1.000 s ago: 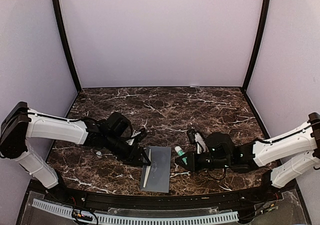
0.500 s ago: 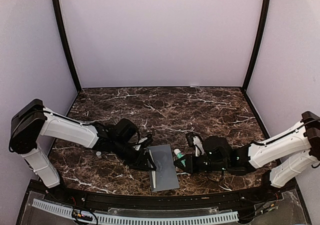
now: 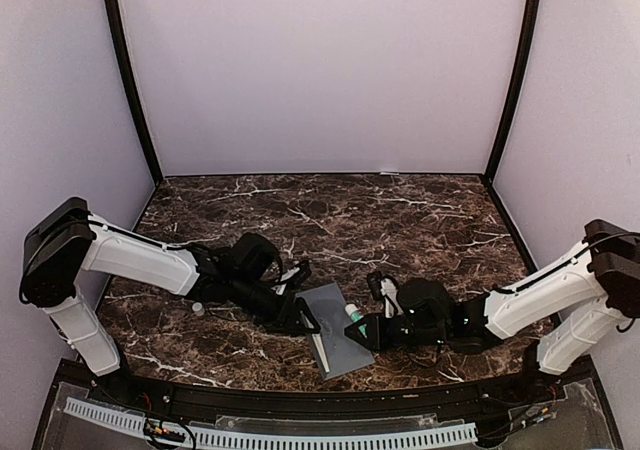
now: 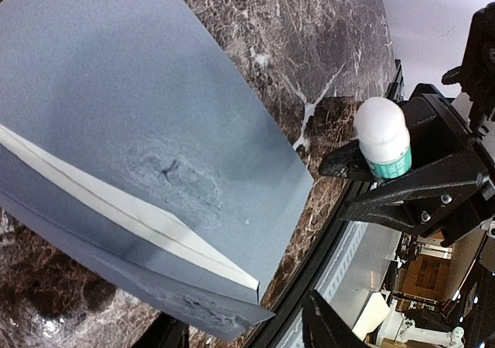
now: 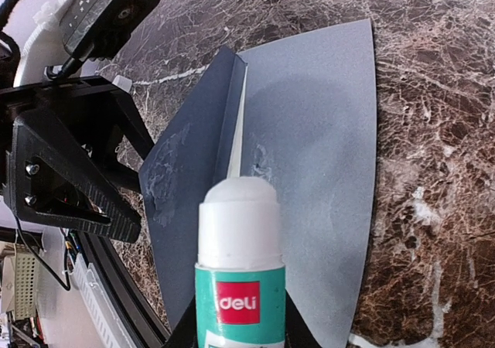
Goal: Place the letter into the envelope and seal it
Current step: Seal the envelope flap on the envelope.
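Gripping glue stick [image 5: 239, 247], right claw [image 3: 362, 331]; left claw [image 3: 303, 319] half-open.

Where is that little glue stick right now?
Seen from above, the glue stick sits near the front edge of the table, just right of centre, gripped by the right gripper with its white cap at the right edge of the envelope.

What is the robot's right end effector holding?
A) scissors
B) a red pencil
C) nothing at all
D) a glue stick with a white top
D: the right end effector is closed around a glue stick with a white top and a teal label, just above the grey-blue envelope.
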